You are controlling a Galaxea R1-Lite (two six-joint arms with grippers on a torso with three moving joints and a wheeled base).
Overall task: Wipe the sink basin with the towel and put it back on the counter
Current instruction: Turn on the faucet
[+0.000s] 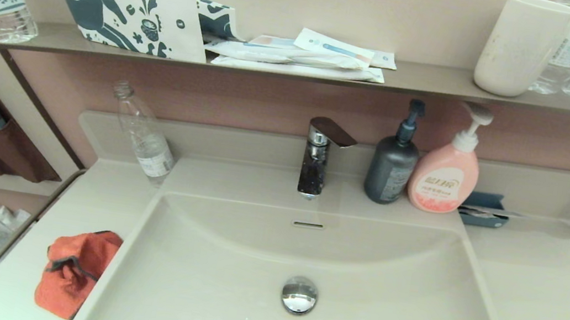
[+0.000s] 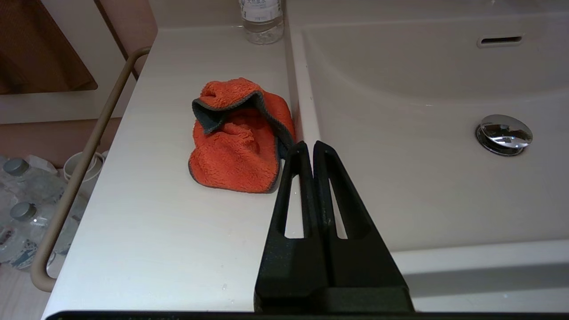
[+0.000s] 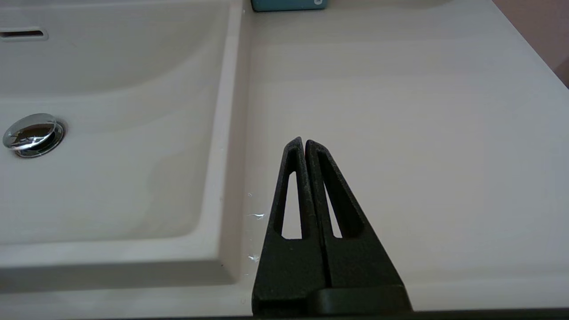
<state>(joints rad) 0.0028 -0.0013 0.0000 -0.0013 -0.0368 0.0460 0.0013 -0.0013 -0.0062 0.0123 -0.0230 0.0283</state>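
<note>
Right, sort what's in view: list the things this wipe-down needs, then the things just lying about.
For the job:
- small orange-red fleece towel with grey trim
- glossy off-white rectangular sink basin
- smooth off-white counter
- left pincer, shut, nearest the towel

Lying about:
- pink pump bottle
- dark grey pump bottle
- clear plastic bottle
- white cup
- blue-and-white patterned pouch

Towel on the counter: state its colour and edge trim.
The towel is orange-red with dark grey trim, clearest in the left wrist view.

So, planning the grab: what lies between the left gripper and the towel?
Only bare counter; in the left wrist view, the shut left gripper hangs just beside the towel.
</note>
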